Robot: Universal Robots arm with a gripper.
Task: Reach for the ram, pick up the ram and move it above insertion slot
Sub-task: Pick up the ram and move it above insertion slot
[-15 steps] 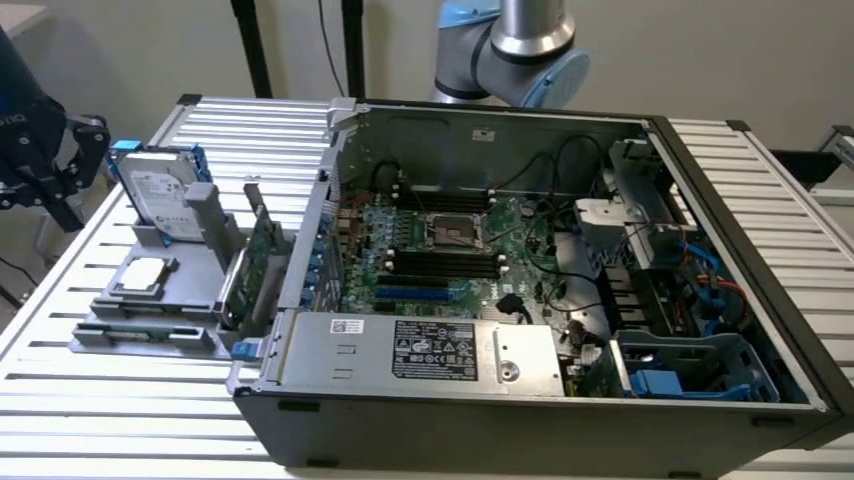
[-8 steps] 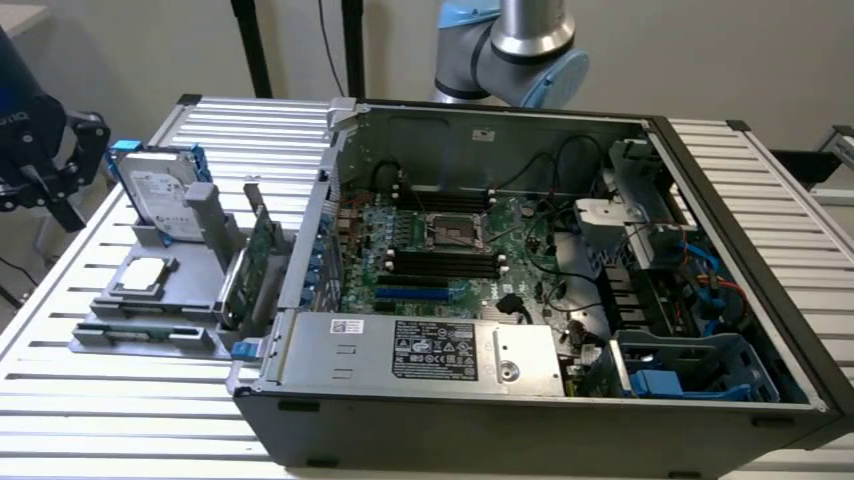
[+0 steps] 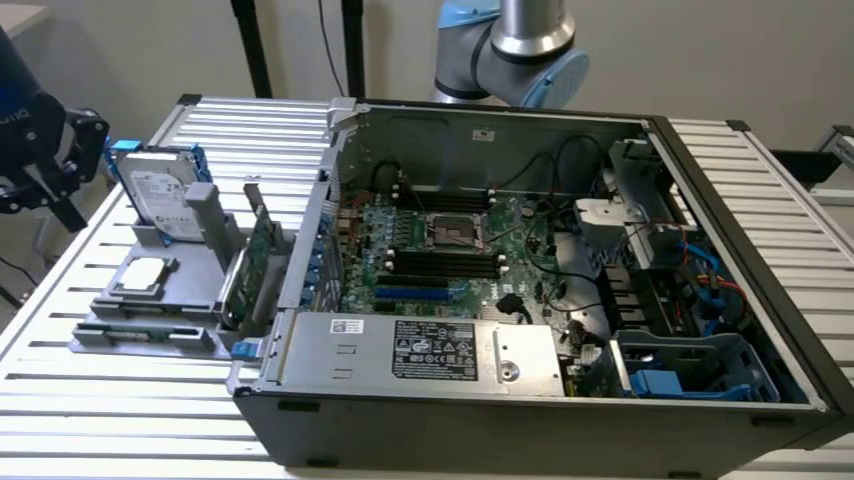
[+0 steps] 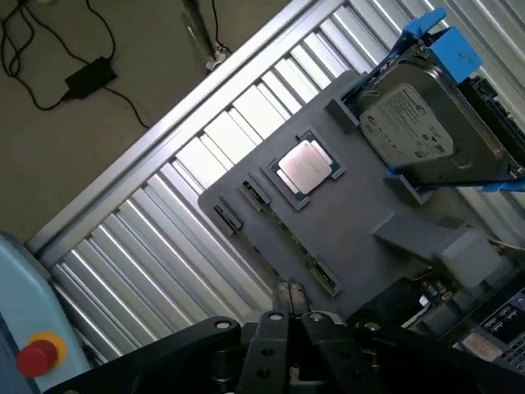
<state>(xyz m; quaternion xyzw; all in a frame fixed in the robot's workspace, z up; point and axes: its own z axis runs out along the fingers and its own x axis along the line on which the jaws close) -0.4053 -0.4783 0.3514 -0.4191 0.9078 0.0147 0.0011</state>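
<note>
Far left in the exterior view: gripper (image 4: 289, 294) at 9 o'clock of the grey holder (image 3: 194, 285), well apart from it. Clenched fingers (image 4: 280, 297), grasping nothing.

On the holder:
- ram (image 3: 144, 323), apparently the thin green strip at 6 o'clock of the CPU (image 3: 144, 275)
- drive (image 3: 167, 195), upright at 12 o'clock
- card (image 3: 254, 270), on edge at 3 o'clock

Open case (image 3: 534, 430) further right on the slatted surface (image 3: 107, 400).

Step in hand, by judgement: the reach. Best done by releasing the fingers early, squaring them across the strip's long edges, descending mid-length and keeping clear of the CPU.
</note>
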